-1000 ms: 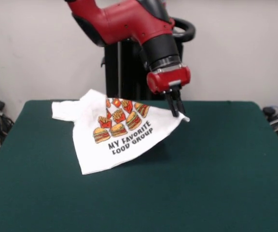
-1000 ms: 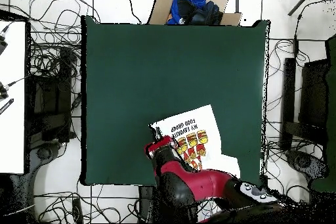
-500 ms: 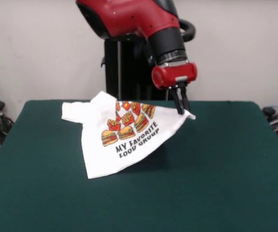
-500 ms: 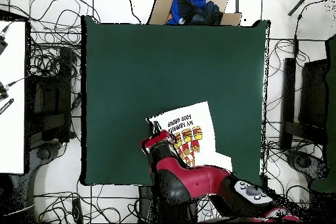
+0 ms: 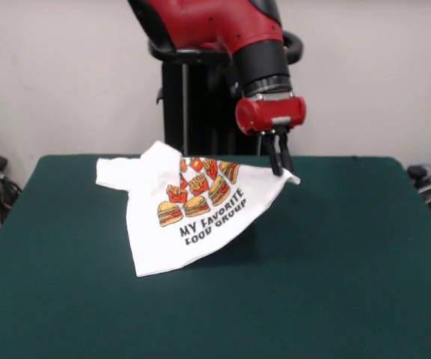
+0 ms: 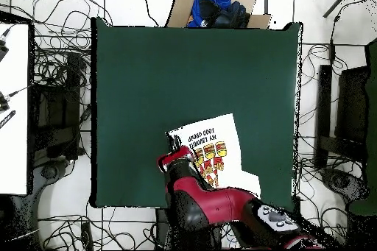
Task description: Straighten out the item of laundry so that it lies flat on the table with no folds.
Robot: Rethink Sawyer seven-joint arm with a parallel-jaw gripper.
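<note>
1. Green felt covers the table, a broad rectangle that fills the lower part of the front view and most of the overhead view; most of its surface is bare.
2. Red and black, the robot arm comes down from above at the table's far side in the front view; in the overhead view it enters from the bottom edge.
3. White and printed with burgers, fries and the words "MY FAVORITE FOOD GROUP", the T-shirt sits toward the robot's side of the table; one corner is raised off the surface, the cloth slopes down from there, and its opposite sleeve and lower corner rest on the felt.
4. Cardboard box with blue cloth inside stands just beyond the table's far edge in the overhead view.
5. Black-fingered, the gripper points downward with its fingers pressed together, pinching the raised corner of the T-shirt.
</note>
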